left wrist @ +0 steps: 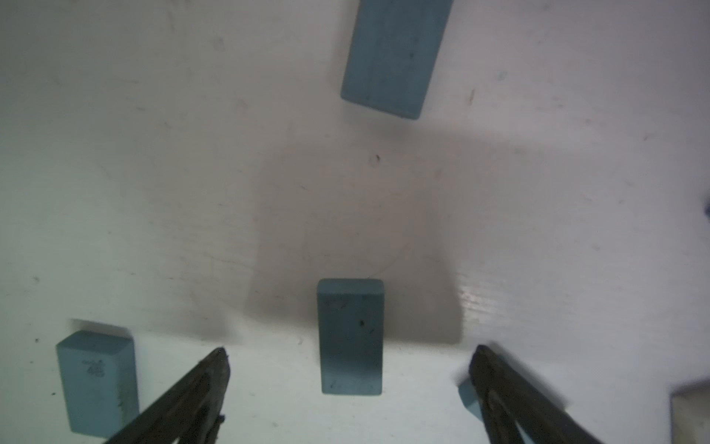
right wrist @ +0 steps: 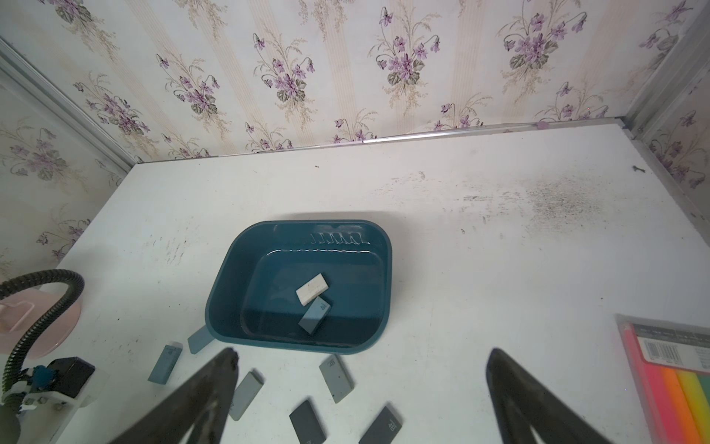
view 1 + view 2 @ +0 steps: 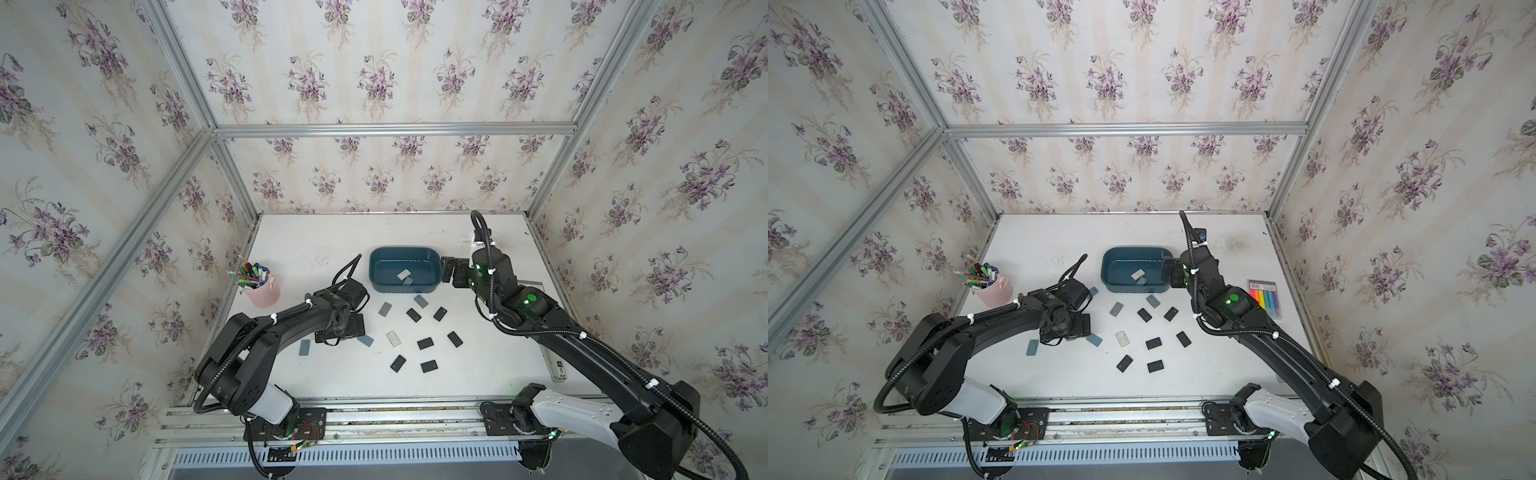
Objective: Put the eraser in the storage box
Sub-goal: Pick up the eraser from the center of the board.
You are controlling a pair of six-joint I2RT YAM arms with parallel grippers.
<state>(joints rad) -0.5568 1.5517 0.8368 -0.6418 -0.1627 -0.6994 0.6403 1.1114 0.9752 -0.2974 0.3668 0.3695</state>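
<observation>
A pink pen cup [image 3: 262,293] stands at the left of the desk [image 3: 478,365]. Next to it the left fingers [image 1: 192,392] are spread wide. A blue eraser [image 1: 350,338] lies on the desk between them, touching neither. Black erasers [image 3: 425,343] lie scattered mid-desk. Behind them, the storage box [image 3: 384,266] holds a white eraser [image 3: 403,274] and a second blue eraser [image 3: 409,281]. The right fingers [image 2: 515,392], spread and empty, hover just beside its right end.

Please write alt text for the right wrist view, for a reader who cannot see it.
A teal storage box on a white table holds a white eraser and a blue eraser. Near the open right gripper, other erasers lie on the table.
</observation>
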